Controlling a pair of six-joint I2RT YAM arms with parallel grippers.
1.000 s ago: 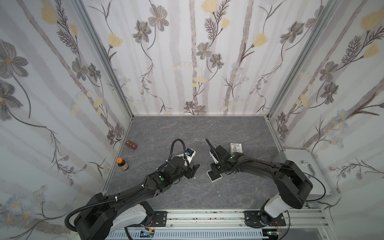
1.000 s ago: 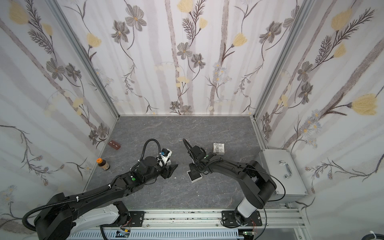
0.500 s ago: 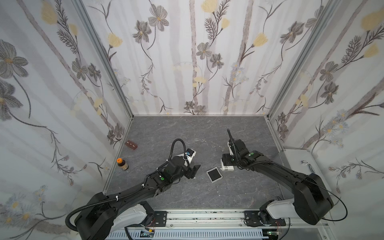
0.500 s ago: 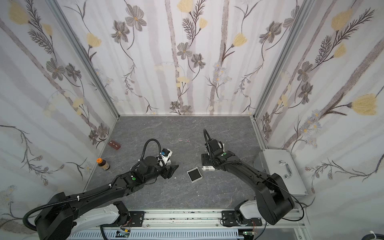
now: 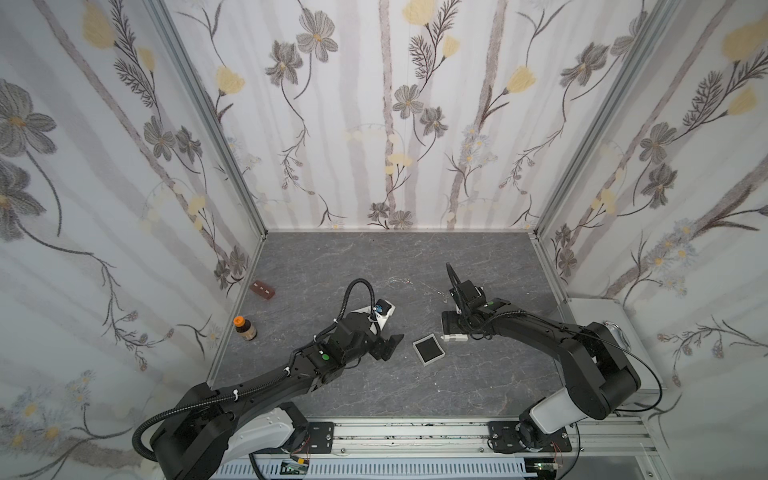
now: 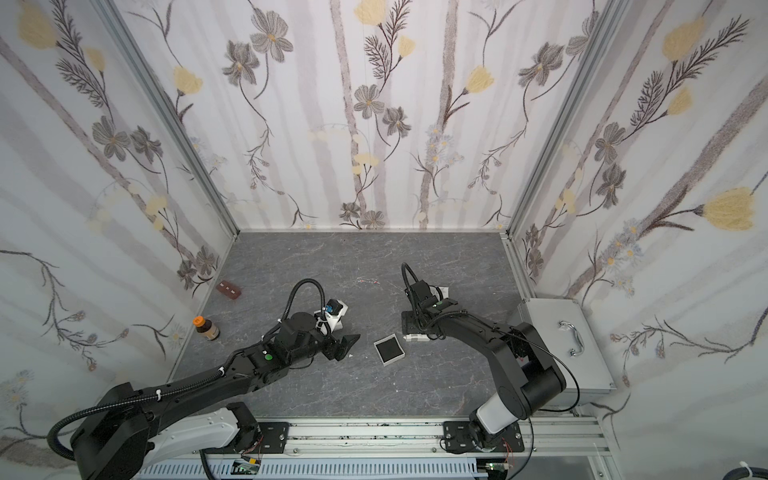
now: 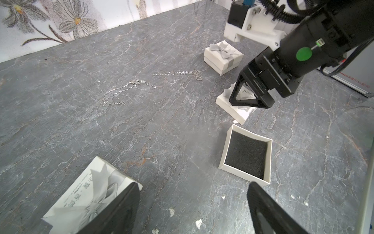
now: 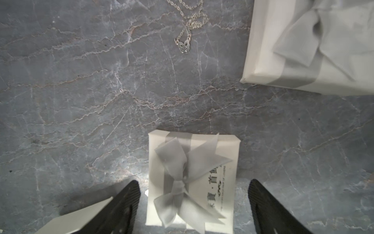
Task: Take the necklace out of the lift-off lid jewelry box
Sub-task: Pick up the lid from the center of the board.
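- The grey marbled table top (image 5: 332,257) carries everything.
- The left gripper (image 5: 388,345) hangs low over the table, a little away from the open box. Its black fingers (image 7: 125,204) stand wide apart, with only bare table between them.
- The right gripper (image 7: 248,100) points down over a lid. Its fingers (image 8: 129,200) are spread wide, and a gap shows on each side of the lid, so it grips nothing.
- A silver metal case with a handle (image 6: 544,320) lies outside the table's right edge.
- A closed white cardboard box with a grey ribbon bow (image 7: 222,57) stands behind the right gripper.
- The open white square box base (image 7: 245,154) lies between the two grippers, with its black foam pad facing up.
- The flat white square lid with a grey bow (image 8: 218,154) lies on the table just beside the base, between the right fingers.
- A second white lid with a grey bow and printed letters (image 7: 87,192) lies at the outer side of one left finger and is partly hidden by it.
- A small brown bottle with an orange cap (image 5: 245,328) stands upright near the left wall.
- A small brown block (image 5: 262,290) lies behind the bottle.
- The thin silver chain necklace (image 7: 121,92) lies loose on the table, outside the box and well behind the base. Another stretch of chain (image 7: 178,72) lies near the closed box and ends in a butterfly pendant (image 8: 183,46). I cannot tell if the two are joined.
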